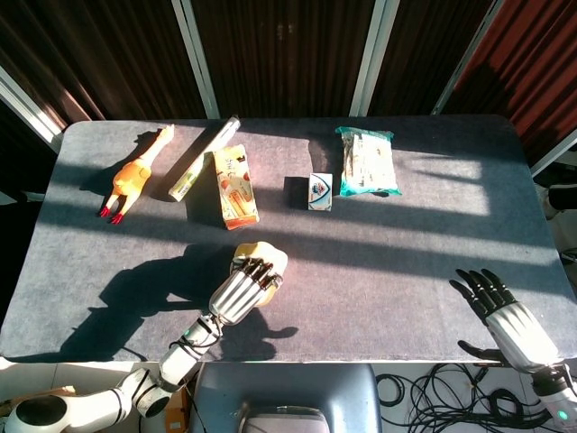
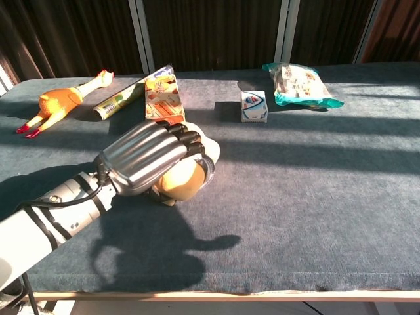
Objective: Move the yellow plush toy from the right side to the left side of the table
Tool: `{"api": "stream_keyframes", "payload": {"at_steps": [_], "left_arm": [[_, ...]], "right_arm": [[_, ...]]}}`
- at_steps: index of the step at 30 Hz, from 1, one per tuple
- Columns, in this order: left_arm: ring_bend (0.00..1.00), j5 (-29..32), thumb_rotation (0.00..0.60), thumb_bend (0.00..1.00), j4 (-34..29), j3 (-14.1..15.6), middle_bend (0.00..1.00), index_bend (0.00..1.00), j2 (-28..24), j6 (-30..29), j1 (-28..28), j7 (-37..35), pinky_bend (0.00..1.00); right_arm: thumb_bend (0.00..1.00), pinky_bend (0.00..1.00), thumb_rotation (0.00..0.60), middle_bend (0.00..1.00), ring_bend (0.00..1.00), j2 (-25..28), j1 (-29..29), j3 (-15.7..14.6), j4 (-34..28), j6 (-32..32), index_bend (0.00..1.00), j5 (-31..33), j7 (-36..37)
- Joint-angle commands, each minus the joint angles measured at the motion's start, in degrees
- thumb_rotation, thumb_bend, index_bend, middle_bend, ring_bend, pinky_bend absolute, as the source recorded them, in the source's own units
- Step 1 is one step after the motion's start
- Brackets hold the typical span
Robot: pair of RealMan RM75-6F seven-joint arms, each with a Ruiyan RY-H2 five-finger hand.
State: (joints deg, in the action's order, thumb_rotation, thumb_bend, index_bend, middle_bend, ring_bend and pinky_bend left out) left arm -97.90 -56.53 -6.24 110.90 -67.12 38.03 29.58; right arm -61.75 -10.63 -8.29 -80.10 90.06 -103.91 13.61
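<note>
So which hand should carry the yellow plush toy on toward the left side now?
The left hand. Its fingers already wrap over the yellow plush toy near the table's middle, while the right hand sits open at the far right edge, well away from it.

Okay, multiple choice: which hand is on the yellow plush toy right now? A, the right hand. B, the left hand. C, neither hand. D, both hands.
B: the left hand is wrapped over the yellow plush toy near the table's middle, while the right hand is spread open, holding nothing, by the table's near right corner.
</note>
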Motion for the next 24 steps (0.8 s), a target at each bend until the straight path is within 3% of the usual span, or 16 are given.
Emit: {"api": "stream_keyframes", "payload": {"at_steps": [1, 12, 20, 24], "left_arm": [[0.88, -0.51, 0.6, 0.38, 0.94, 0.83, 0.84, 0.68, 0.03, -1.99, -0.2, -1.59, 0.99], [0.89, -0.44, 0.6, 0.38, -7.03, 1.39, 0.85, 0.69, -11.06, -10.23, -4.04, -2.84, 1.0], [0.87, 3.98, 0.6, 0.38, -3.47, 1.33, 0.84, 0.68, -13.26, -8.44, -5.94, -5.2, 0.98], [0.76, 6.5, 0.6, 0.34, 2.15, 1.99, 0.7, 0.54, -11.55, -5.81, -6.75, -6.44, 0.9]], "right_arm": [[0.0, 0.0, 0.6, 0.0, 0.0, 0.03, 0.05, 0.05, -0.09, -0.13, 0.0, -0.1, -0.13], [0.0, 0.0, 0.6, 0.0, 0.0, -0.01, 0.45, 0.59, -0.98, -1.04, 0.0, 0.15, -1.2], [0.0, 0.0, 0.6, 0.0, 0.0, -0.04, 0.3, 0.62, -1.68, -2.43, 0.0, -0.03, -2.57], [0.0, 0.0, 0.6, 0.0, 0.0, 0.08, 0.12, 0.68, -2.34, -3.66, 0.0, 0.28, -3.61]]}}
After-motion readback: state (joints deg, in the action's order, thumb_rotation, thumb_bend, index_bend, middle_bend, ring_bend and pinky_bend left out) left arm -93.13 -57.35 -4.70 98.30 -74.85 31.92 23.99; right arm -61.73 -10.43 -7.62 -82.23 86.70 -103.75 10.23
